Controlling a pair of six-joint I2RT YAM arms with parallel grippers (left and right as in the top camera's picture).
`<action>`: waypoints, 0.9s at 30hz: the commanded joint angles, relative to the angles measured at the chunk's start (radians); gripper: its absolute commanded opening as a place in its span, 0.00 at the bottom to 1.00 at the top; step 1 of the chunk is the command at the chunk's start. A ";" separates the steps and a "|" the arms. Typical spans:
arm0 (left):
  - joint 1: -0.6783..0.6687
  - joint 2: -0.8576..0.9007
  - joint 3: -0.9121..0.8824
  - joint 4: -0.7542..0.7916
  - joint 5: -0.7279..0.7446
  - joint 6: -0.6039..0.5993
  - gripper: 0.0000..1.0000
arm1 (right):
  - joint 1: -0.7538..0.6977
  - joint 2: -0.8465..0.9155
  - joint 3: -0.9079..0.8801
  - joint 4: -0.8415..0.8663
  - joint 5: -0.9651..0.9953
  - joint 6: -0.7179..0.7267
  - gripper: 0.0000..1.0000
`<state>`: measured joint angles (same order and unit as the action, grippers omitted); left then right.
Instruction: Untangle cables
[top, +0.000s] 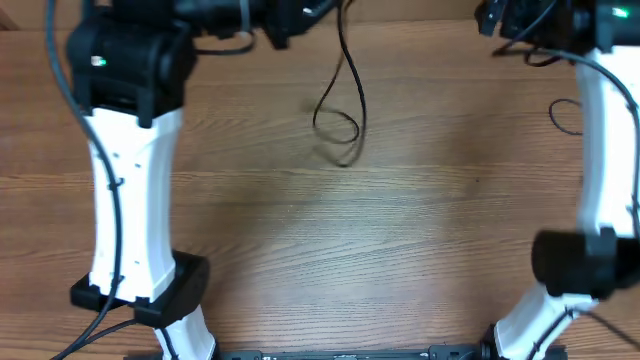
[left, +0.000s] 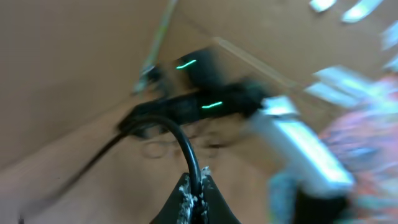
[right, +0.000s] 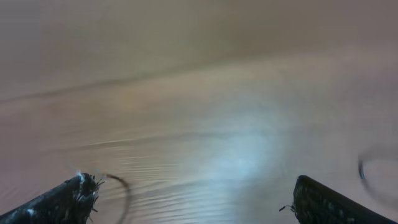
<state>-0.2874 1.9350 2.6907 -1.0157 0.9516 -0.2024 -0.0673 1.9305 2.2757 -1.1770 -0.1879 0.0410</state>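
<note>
A thin black cable (top: 350, 85) hangs from the top middle of the overhead view and ends in a loose loop (top: 338, 128) above the wooden table (top: 330, 230). My left gripper (left: 194, 179) is shut on this cable (left: 184, 140), which arcs up and away to the left in the blurred left wrist view. A second thin cable (top: 565, 116) lies beside the right arm. My right gripper (right: 193, 193) stands open over bare wood, with nothing between its fingers. A thin strand (right: 124, 190) curls next to its left finger (right: 74, 196).
The white left arm (top: 130, 190) and the white right arm (top: 605, 150) stand along the table's two sides, with their bases at the front edge. The left wrist view shows the right arm's dark wrist with green lights (left: 205, 93), blurred.
</note>
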 joint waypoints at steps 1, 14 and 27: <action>-0.093 0.044 0.008 -0.016 -0.227 0.184 0.04 | 0.042 -0.126 0.005 0.013 -0.192 -0.229 1.00; -0.082 0.062 0.008 0.114 0.040 -0.115 0.04 | 0.196 -0.152 0.002 0.076 -0.274 -0.533 0.95; -0.082 0.062 0.008 0.141 0.119 -0.172 0.04 | 0.197 -0.149 0.002 0.156 -0.414 -0.446 0.64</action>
<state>-0.3714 2.0033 2.6900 -0.8757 1.0412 -0.3504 0.1261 1.7874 2.2799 -1.0439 -0.5503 -0.4580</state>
